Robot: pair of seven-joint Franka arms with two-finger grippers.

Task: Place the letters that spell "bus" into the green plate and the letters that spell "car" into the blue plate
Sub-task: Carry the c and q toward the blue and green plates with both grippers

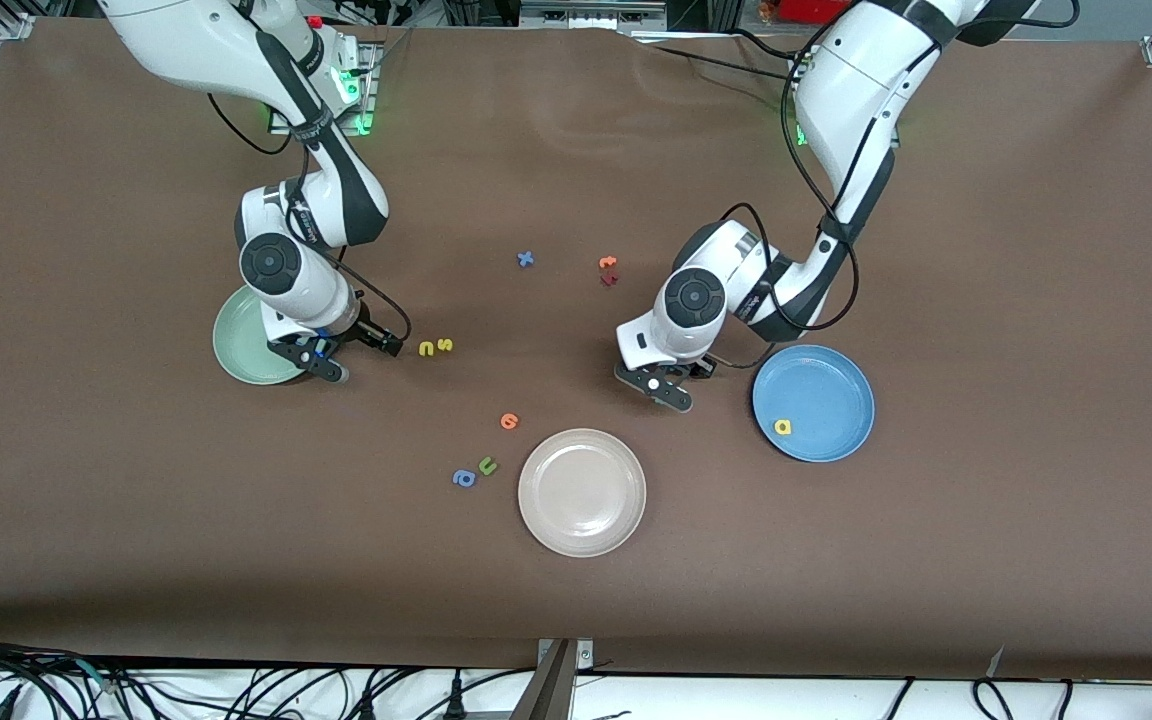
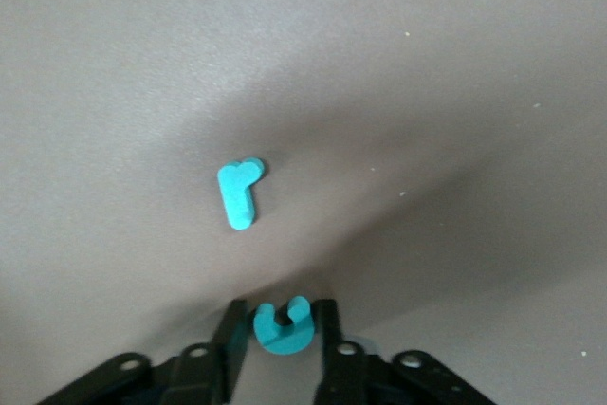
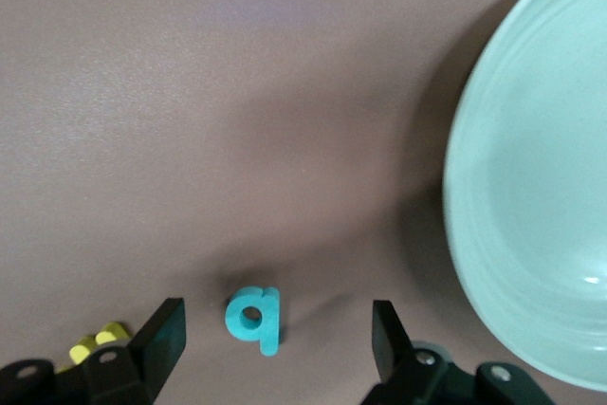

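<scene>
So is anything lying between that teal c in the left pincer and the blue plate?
Nothing visible. The left pincer holds the c over bare table beside the blue plate, which holds only a yellow a.

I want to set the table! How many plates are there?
3. The green plate lies toward the right arm's end of the table, the blue plate toward the left arm's end, and the beige plate between them, nearest the front camera. None seems hidden.

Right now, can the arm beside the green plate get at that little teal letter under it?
Probably yes: the right pincer is open, and the teal "b" lies flat on bare table between its fingers, clear of the green plate.
</scene>
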